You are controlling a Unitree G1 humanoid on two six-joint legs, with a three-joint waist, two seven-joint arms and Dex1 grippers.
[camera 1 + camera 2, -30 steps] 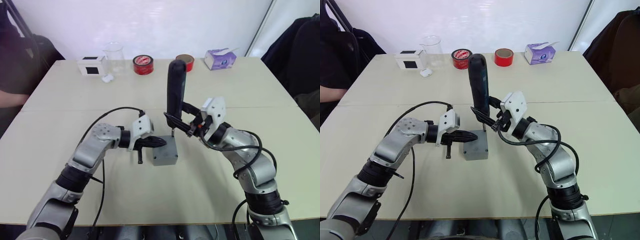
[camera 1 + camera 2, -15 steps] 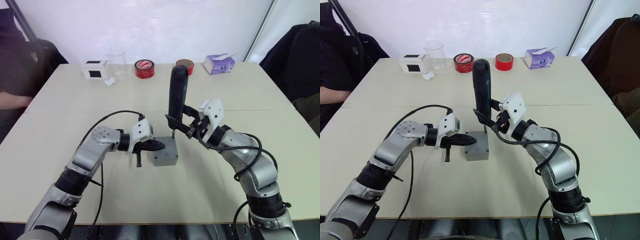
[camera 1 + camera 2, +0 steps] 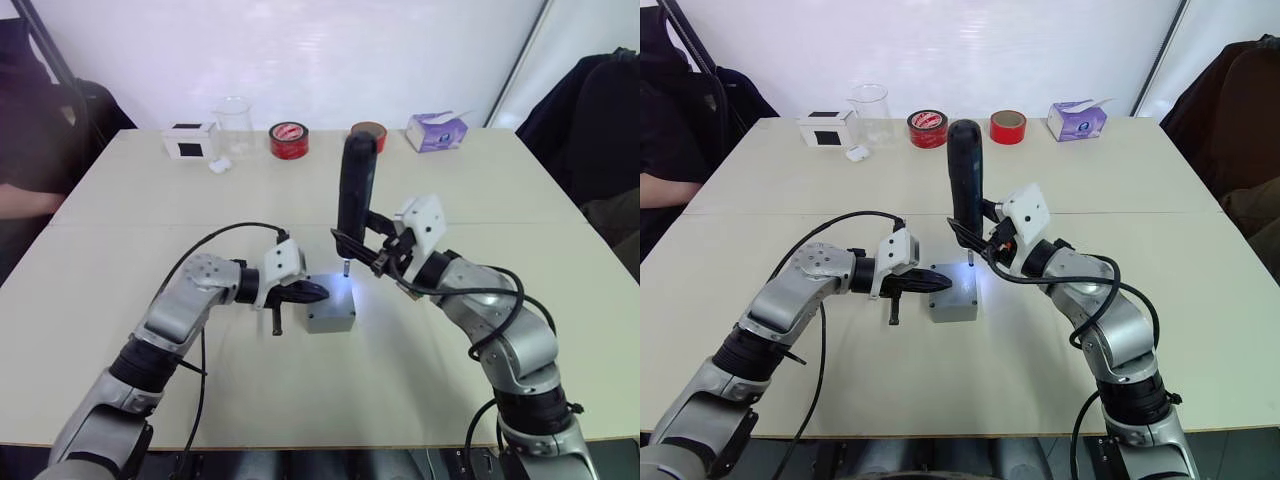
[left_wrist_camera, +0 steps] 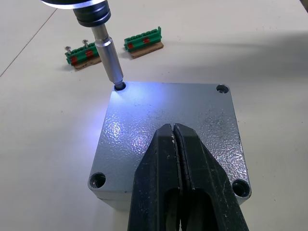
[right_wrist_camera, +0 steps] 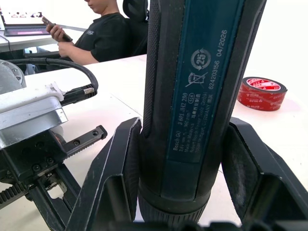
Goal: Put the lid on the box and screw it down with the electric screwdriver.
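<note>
The grey lid (image 4: 168, 115) lies flat on the grey box (image 3: 328, 324) in the middle of the table, its corner holes showing. My left gripper (image 4: 174, 127) is shut, and its fingertips rest on top of the lid. My right gripper (image 3: 352, 243) is shut on the electric screwdriver (image 3: 355, 185), a dark blue-black cylinder held upright. Its metal bit (image 4: 109, 62) sits in the lid's far corner hole. The light at its tip is on and throws a bluish glow over the lid.
Along the far edge stand a white box with a black square (image 3: 188, 140), a glass beaker (image 3: 232, 122), two red tape rolls (image 3: 288, 139), and a purple tissue box (image 3: 437, 130). Two green terminal blocks (image 4: 143, 42) lie just to the right of the box. A person (image 3: 25, 150) sits at the left.
The screwdriver's tip light has come on and now lights the lid. Both grippers keep their places; the camera has shifted slightly.
</note>
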